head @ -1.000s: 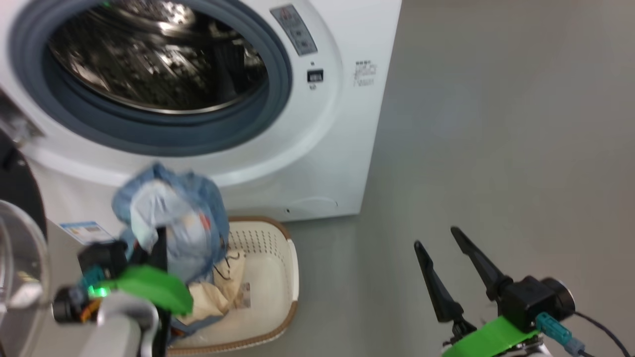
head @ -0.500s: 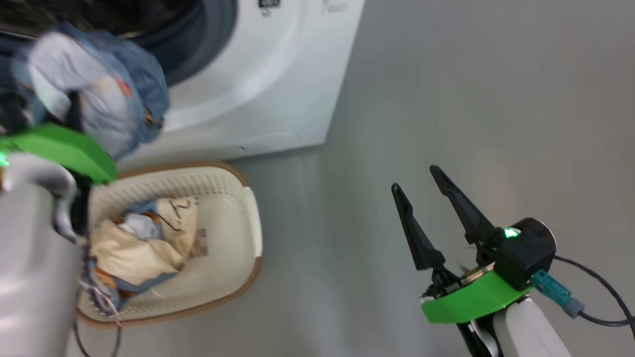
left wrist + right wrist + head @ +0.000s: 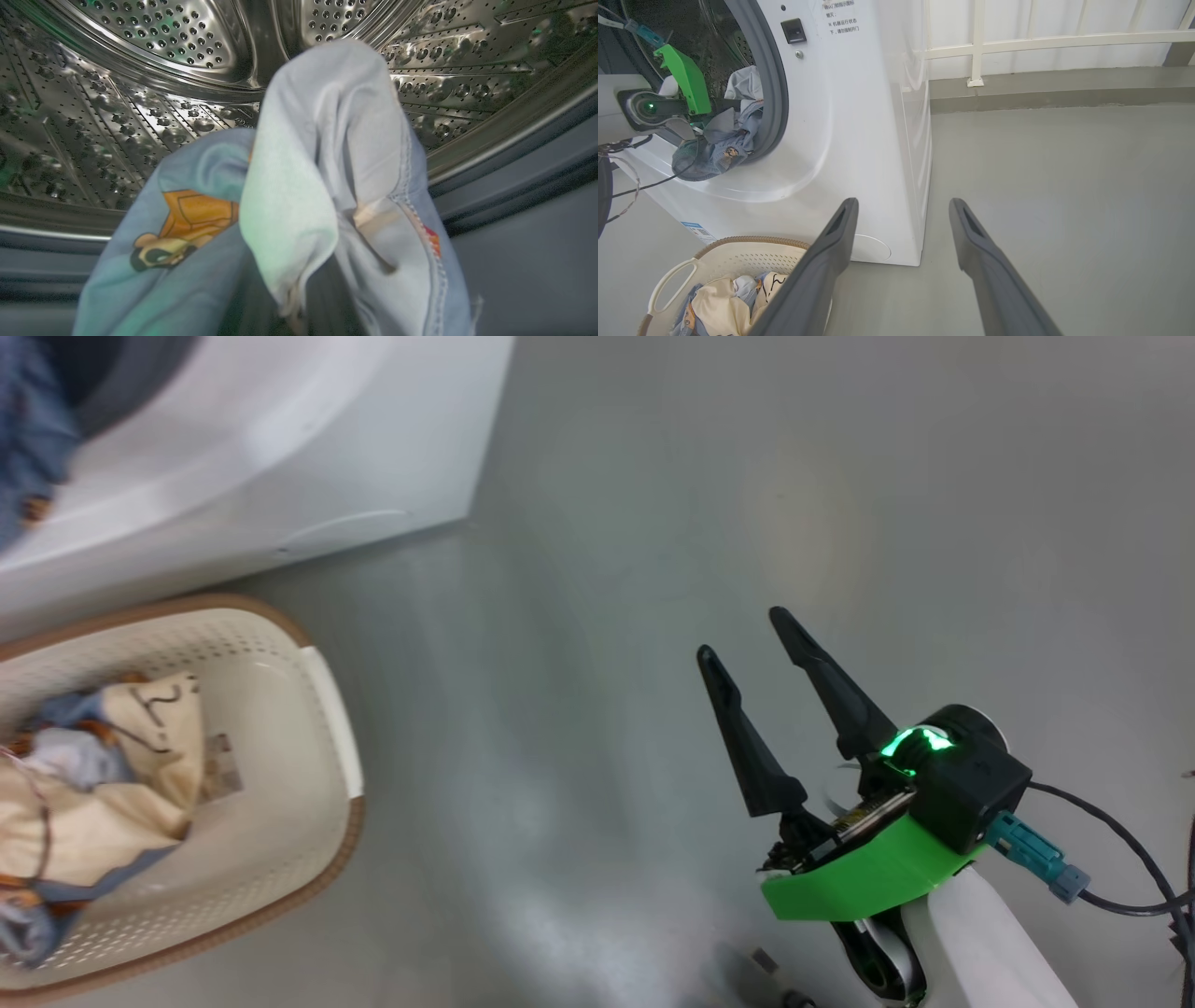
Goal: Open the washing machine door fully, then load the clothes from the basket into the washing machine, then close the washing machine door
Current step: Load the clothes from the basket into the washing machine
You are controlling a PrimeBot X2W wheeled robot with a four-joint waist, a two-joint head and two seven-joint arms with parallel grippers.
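Left gripper [image 3: 721, 103] holds a blue garment [image 3: 327, 163] at the drum [image 3: 163, 46] mouth.
It is clamped on the garment, with the drum just ahead; the right gripper [image 3: 742, 635] is spread and empty, with the basket [image 3: 317, 709] of clothes [image 3: 93, 784] to its left.

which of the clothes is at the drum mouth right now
The light blue piece with orange prints; the cream piece with black lines lies in the basket.

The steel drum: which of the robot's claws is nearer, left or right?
Left. The left claw, shut on the clothes, is at the mouth of the drum; the right claw hangs open over the floor, beside the washing machine.
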